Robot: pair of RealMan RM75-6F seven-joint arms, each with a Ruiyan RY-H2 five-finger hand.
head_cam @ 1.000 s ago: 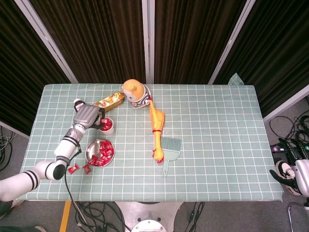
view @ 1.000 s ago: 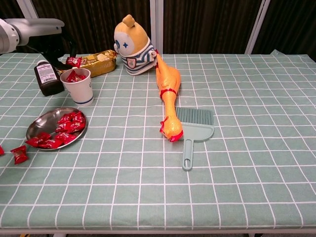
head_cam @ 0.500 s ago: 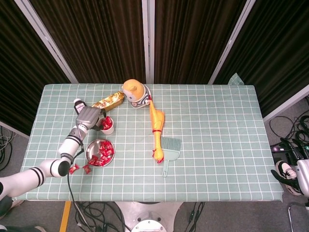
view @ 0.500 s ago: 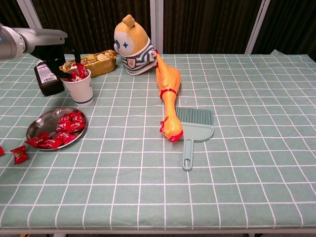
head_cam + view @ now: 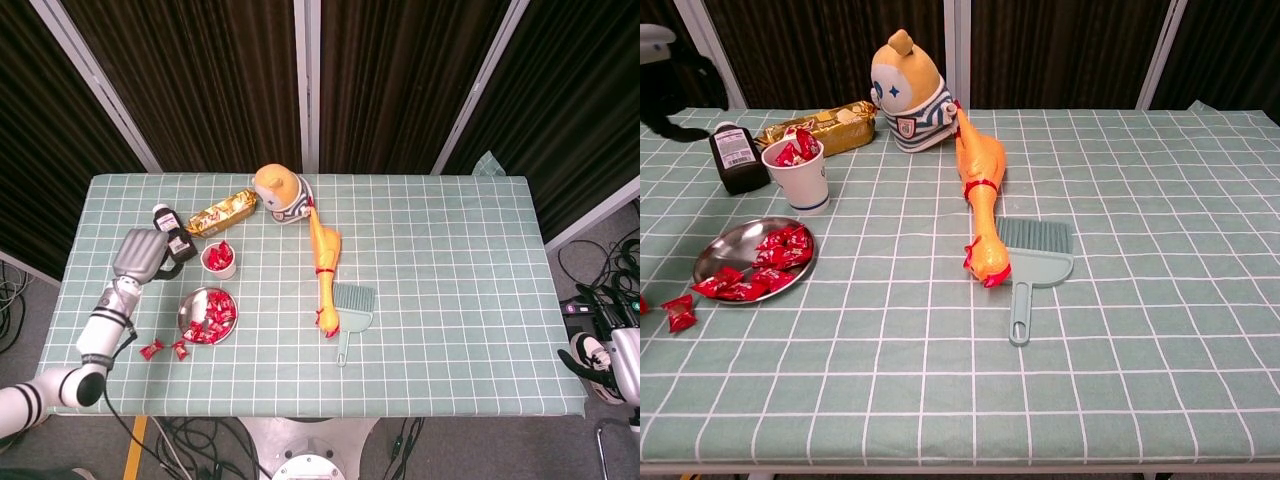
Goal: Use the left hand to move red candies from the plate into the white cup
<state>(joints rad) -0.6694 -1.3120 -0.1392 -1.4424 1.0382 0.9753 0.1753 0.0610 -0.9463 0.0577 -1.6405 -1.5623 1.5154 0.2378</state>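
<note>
The white cup (image 5: 219,260) stands upright between the dark bottle and the plate, with red candies (image 5: 792,150) heaped above its rim. More red candies (image 5: 210,312) fill the steel plate (image 5: 190,305) just in front of it. My left hand (image 5: 140,254) hovers left of the cup and the bottle, apart from both. Its grey back faces up and nothing shows in its fingers. In the chest view only its dark edge (image 5: 678,92) shows at the top left. My right hand (image 5: 592,358) hangs off the table at the lower right, its fingers unclear.
Two loose red candies (image 5: 165,349) lie on the cloth left of the plate. A dark bottle (image 5: 175,235) and a gold packet (image 5: 224,211) sit behind the cup. A plush toy (image 5: 280,193), a rubber chicken (image 5: 325,265) and a dustpan brush (image 5: 350,305) occupy the table's middle.
My left hand held a red candy over the cup, let it go into the cup, then drew back to the left. The cup's heap is higher.
</note>
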